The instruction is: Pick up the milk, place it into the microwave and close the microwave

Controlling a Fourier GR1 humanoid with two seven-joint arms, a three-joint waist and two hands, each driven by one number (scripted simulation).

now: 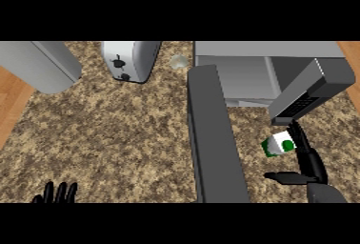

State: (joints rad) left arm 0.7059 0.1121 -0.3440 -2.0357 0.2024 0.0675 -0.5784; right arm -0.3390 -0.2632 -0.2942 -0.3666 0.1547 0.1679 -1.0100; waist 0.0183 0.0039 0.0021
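Here, the right hand is open beside the milk carton, just before the open microwave, above the counter.

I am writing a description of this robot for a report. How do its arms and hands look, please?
Both hands are black, with slim, rod-like fingers. The left hand shows only its fingers at the lower edge. The right hand joins a dark grey forearm with a rounded shape. No cables, markings or sleeves are visible.
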